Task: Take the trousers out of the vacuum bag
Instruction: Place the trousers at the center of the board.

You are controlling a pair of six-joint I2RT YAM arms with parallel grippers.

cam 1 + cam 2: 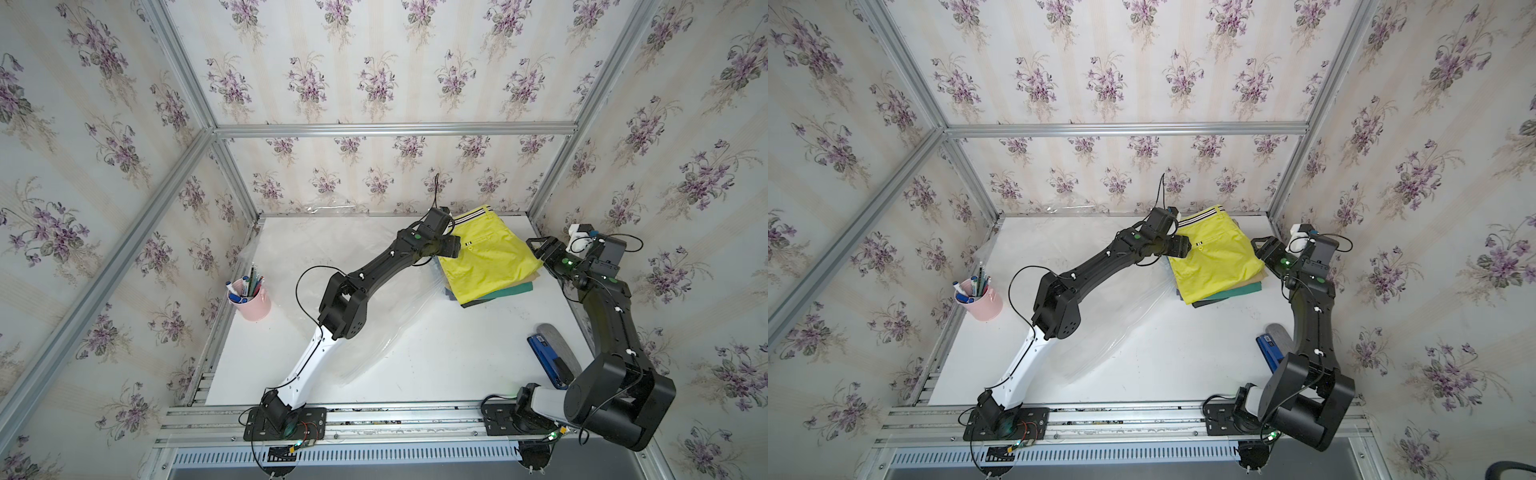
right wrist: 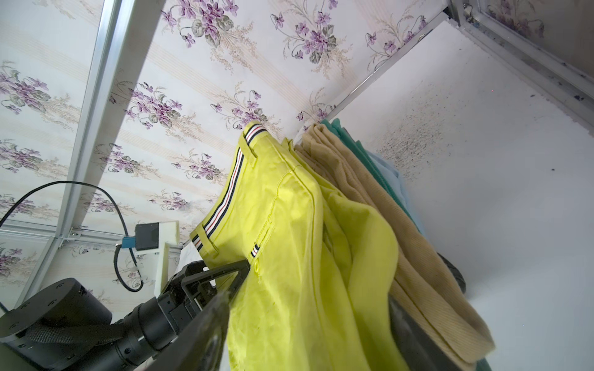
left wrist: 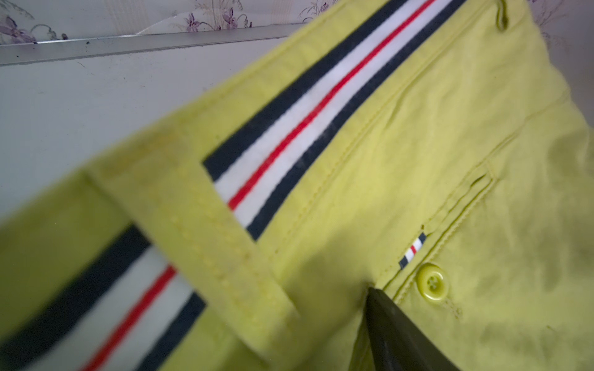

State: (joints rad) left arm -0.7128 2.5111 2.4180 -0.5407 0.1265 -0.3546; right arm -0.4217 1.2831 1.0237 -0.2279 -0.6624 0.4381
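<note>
The trousers lie in a folded stack at the back right of the table, out of the bag. A bright yellow pair (image 1: pixel 492 259) (image 1: pixel 1219 266) with a striped waistband is on top, over khaki (image 2: pixel 385 205) and teal (image 1: pixel 513 291) ones. My left gripper (image 1: pixel 453 247) is at the stack's left edge. One black finger (image 3: pixel 389 321) presses the yellow cloth beside a button; the other is hidden under cloth. My right gripper (image 2: pixel 308 337) is at the right edge, jaws part open. The vacuum bag (image 1: pixel 374 332) (image 1: pixel 1100 332) lies flat under my left arm.
A pink cup of pens (image 1: pixel 251 301) stands at the table's left edge. A blue stapler-like object (image 1: pixel 548 357) and a grey piece (image 1: pixel 557 336) lie by my right arm. The back wall rail (image 1: pixel 374 214) runs just behind the stack.
</note>
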